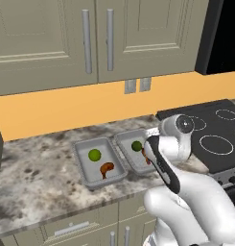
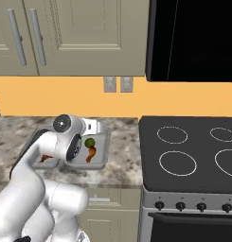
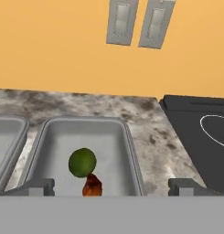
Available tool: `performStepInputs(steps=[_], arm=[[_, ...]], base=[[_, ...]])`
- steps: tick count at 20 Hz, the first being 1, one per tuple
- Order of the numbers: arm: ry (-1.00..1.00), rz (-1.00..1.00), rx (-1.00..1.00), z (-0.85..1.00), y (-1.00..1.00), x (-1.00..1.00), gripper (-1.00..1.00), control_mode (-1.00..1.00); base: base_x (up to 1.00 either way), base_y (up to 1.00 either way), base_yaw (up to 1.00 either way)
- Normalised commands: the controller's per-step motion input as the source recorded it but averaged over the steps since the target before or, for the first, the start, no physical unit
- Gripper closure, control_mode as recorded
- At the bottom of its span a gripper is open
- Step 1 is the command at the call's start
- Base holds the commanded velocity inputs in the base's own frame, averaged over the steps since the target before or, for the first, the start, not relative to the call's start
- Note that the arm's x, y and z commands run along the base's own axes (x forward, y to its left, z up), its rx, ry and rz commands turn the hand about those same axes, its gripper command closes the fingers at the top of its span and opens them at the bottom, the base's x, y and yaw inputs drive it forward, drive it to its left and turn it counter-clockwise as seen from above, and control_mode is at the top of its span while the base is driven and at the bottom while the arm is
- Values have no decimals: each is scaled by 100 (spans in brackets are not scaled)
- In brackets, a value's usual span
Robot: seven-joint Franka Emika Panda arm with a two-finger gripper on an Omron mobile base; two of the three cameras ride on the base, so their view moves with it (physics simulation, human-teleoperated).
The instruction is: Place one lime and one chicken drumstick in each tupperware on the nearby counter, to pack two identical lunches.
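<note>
Two grey tupperware trays sit side by side on the speckled counter [image 1: 37, 168]. The left tupperware [image 1: 92, 142] holds a lime [image 1: 94, 154] and a chicken drumstick [image 1: 106, 168]. The right tupperware [image 3: 81, 121] also holds a lime [image 3: 82, 162] with a drumstick [image 3: 92, 186] just in front of it; both show in the right base view too, lime [image 2: 90, 141] and drumstick [image 2: 91, 153]. My gripper [image 3: 111, 188] hangs open over the right tupperware, its two fingertips [image 3: 38, 187] spread wide with nothing between them. My arm covers most of the left tupperware in the right base view.
A black glass stovetop [image 2: 188, 151] borders the counter just right of the trays. Two wall outlets [image 3: 136, 23] sit on the orange backsplash behind them. Beige upper cabinets [image 1: 90, 38] hang overhead. Bare counter stretches left of the trays.
</note>
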Motion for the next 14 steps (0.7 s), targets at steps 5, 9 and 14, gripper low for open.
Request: performStepInputs(steps=[5,9,14], arm=[[0,-6,13,49,-66,-90,-100,-100],[0,-8,13,20,-84,-80,-100,-100],[0,-8,12,25,-82,-70,-100,-100]], base=[[0,0,0],[0,0,0],[0,0,0]])
